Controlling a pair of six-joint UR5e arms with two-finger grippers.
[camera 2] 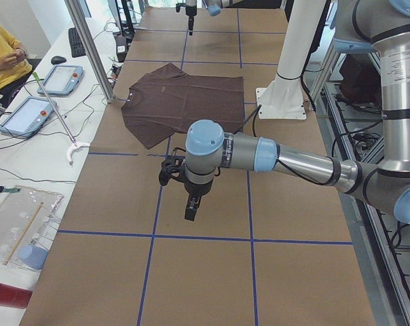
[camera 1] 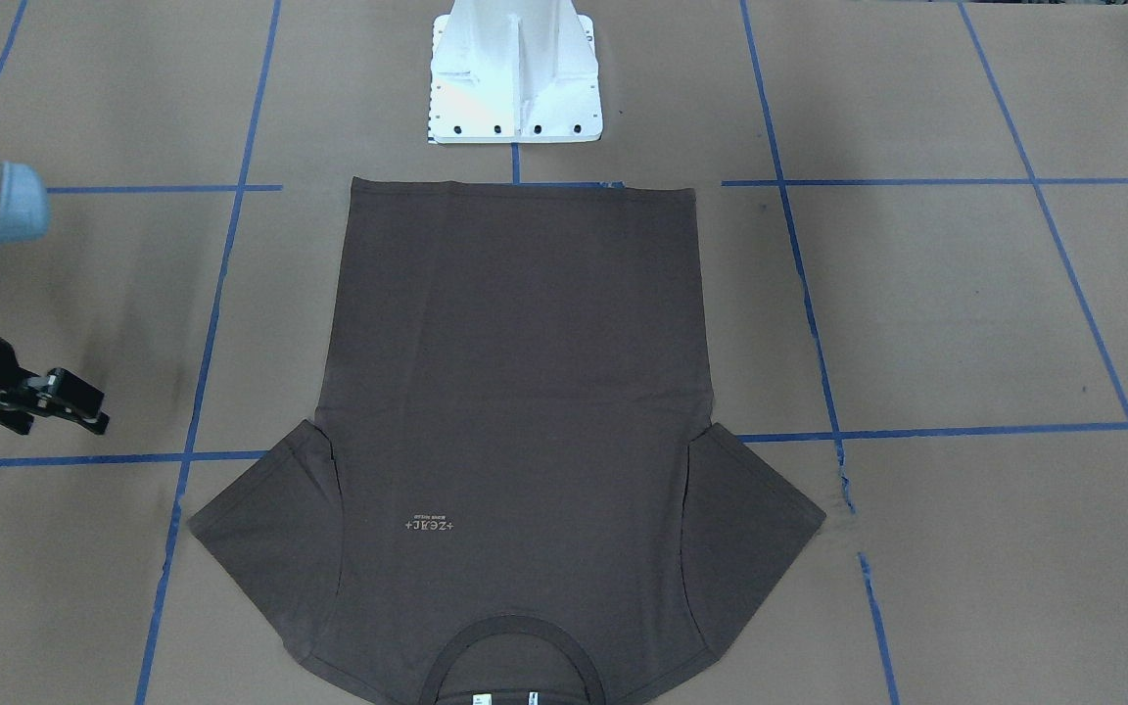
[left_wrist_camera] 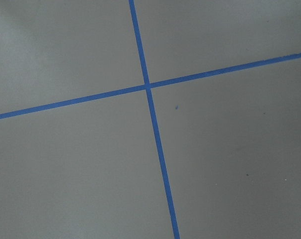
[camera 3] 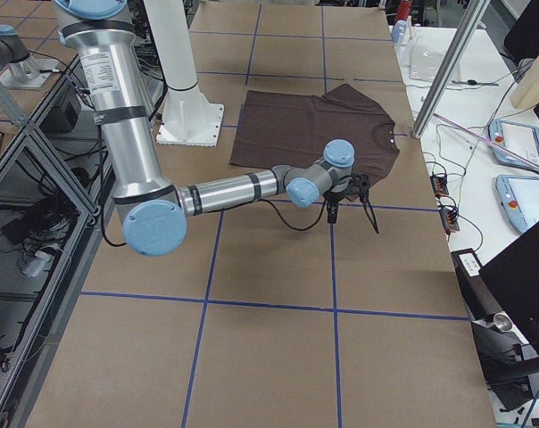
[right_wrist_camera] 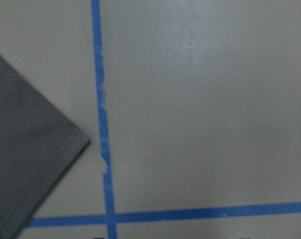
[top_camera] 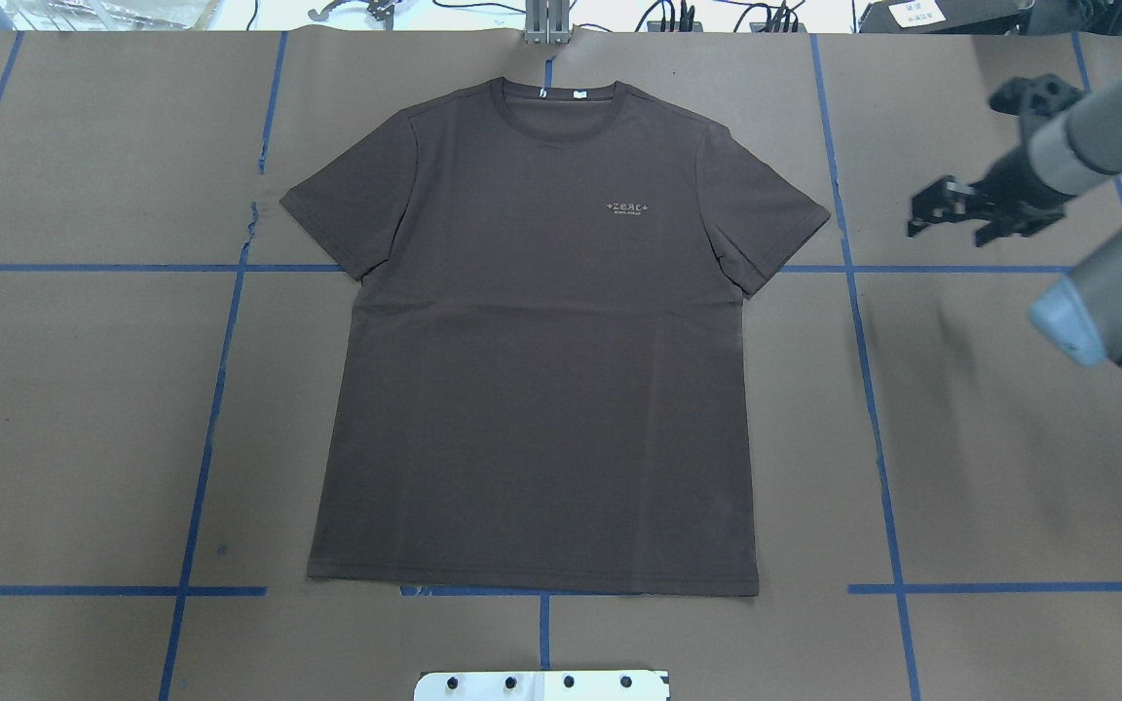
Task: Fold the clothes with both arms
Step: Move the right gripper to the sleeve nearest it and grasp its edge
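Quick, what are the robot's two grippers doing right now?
Left gripper: holding nothing, raised over the bare table; whether it is open or closed cannot be told, as only the side view shows it.
Right gripper: open, holding nothing, off to the side of the T-shirt.

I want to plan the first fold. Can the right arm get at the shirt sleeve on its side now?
Probably yes. The right arm holds its jaws beside that sleeve, with only bare table between them; nothing blocks the way.

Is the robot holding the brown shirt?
No, the right end effector hangs over the bare table beside the T-shirt, apart from its sleeve and touching no cloth.
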